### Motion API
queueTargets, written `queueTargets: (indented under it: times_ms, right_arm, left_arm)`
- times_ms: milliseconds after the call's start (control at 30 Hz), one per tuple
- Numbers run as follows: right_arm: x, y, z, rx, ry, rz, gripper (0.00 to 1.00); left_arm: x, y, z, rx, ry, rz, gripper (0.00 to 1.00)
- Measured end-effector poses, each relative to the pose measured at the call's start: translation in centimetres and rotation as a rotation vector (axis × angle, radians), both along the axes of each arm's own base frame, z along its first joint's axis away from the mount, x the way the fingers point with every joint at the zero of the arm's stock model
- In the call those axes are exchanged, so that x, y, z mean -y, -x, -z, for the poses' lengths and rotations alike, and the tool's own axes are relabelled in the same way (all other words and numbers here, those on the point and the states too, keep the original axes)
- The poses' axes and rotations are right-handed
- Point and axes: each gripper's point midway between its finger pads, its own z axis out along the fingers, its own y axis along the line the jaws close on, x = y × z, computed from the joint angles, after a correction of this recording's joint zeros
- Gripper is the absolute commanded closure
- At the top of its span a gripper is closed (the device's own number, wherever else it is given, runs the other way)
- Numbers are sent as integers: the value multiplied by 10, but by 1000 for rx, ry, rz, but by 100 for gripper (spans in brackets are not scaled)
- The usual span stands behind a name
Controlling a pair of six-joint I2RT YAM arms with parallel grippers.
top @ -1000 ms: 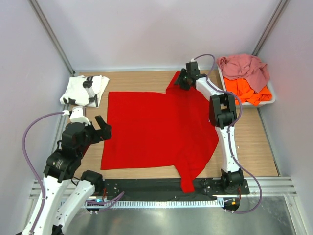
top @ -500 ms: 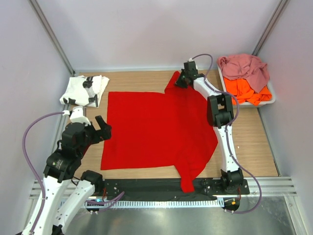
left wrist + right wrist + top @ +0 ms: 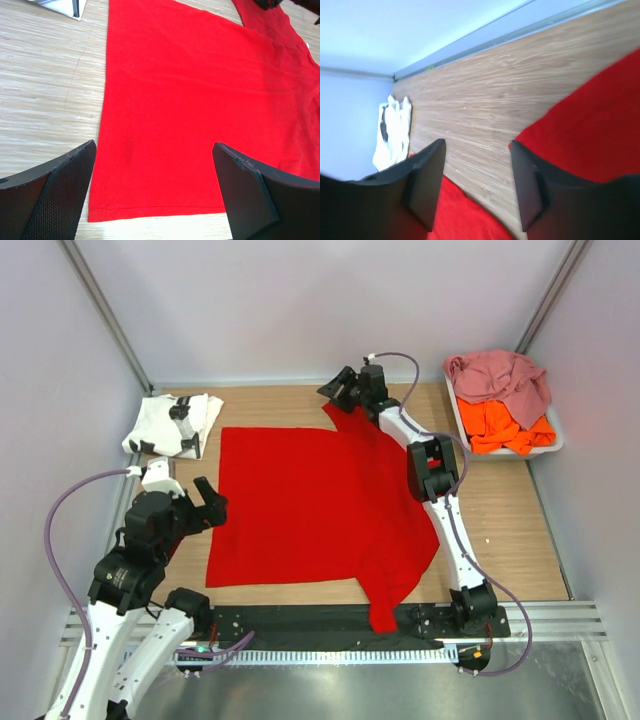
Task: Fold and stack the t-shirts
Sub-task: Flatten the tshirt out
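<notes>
Swinging leftward along the far edge since a second ago: right gripper [image 3: 341,391] now hanging past the far sleeve of the red t-shirt [image 3: 320,505], with the elbow also leaning more over the cloth. Dragging that sleeve a little to the left on the way, so its tip is now pointing toward the back-left. Showing in the right wrist view fingers spread well apart [image 3: 477,145], bare wood between them and red cloth [image 3: 580,125] only low and to the side; holding nothing, probably, though the part under the fingers is hidden. Meaning for the task: sleeve being only spread out, body lying flat and unfolded yet.

Hovering at the middle of the left edge of the shirt: left gripper [image 3: 205,502], wide open and empty, the straight side edge of the red cloth [image 3: 200,100] running between its pads.

Waiting at the back-left, just beside the shirt's corner: the white t-shirt [image 3: 170,425], already folded. Lying heaped in the tray [image 3: 555,443] at the back-right: the pink t-shirt [image 3: 500,375] on the orange t-shirt [image 3: 505,425].

Hanging over the near table edge onto the black rail: the near sleeve. Offering open room: the bare table [image 3: 510,520] right of the shirt; leaving only a narrow strip on the left side.
</notes>
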Motion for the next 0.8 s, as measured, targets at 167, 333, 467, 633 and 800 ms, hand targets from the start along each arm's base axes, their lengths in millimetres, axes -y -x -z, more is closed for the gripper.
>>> queueTargets:
  times_ms: [167,333,467,633,800]
  right_arm:
    - [-16,7,3,27,-72,-85,24]
    - [8,55,5,-39,50,-94,22]
    - [61,112,-45,-87,250,4,22]
    - [136,204,-157,30,394,187,21]
    - [182,319,-118,-46,444,232,21]
  left_arm:
    - [0,0,0,0,0,-1,0]
    - [0,-1,1,-6,-3,-1,0]
    - [3,-4,6,-29,-5,8,0]
    - [24,-14,24,-130,17,77,2]
    - [77,-14,60,-269,73,203,4]
